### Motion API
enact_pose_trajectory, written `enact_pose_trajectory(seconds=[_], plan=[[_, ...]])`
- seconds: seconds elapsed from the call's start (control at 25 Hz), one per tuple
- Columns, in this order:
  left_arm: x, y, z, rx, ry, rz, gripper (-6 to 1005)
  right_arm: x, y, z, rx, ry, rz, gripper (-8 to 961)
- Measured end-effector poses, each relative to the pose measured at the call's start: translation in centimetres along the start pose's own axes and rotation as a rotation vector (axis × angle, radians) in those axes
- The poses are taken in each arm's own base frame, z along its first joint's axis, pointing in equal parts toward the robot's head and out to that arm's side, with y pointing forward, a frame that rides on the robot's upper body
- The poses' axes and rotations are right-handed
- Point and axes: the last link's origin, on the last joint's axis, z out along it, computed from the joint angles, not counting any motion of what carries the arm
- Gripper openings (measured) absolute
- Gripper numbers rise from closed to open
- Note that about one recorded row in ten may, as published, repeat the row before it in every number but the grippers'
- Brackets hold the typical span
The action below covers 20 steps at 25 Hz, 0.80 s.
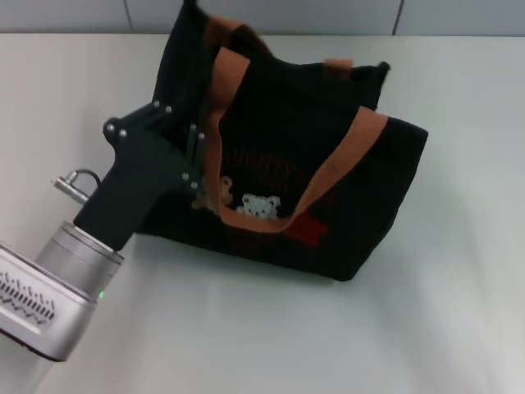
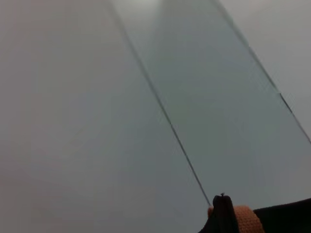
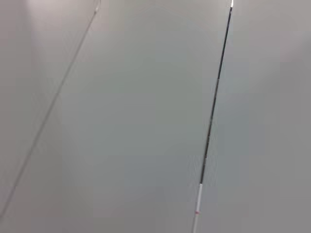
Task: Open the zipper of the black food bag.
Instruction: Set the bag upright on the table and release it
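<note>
Left pincer (image 1: 195, 156) at the bag's (image 1: 328, 189) left end, zipper not yet seen open.

Black fabric bag standing on the white table (image 1: 246, 328), near its far edge, front with white animal patches facing the camera, orange-brown straps (image 1: 336, 168) flopped over the front. Left pincer pressed against the bag's left end near the top rim; clenched on the black cloth. Right pincer out of sight. Zipper itself not made out along the dark rim. Likely soft and light: prone to slump, fold or slide when tugged. Best taken by the small metal pull, with the rim held taut at one end; straps to be avoided.
</note>
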Motion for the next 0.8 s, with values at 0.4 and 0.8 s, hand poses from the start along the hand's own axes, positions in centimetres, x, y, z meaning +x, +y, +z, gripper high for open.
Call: enact_pose_trajectory(seconds=[0.4, 0.8], plan=[[0.3, 3.4, 0.3, -0.13, -0.034, -0.205, 122, -0.4, 0.3, -0.3, -0.13, -0.035, 0.152, 745], [0.7, 3.4, 0.3, -0.129, -0.019, -0.261, 306, -0.4, -0.3, -0.4, -0.305, -0.042, 0.296, 745]])
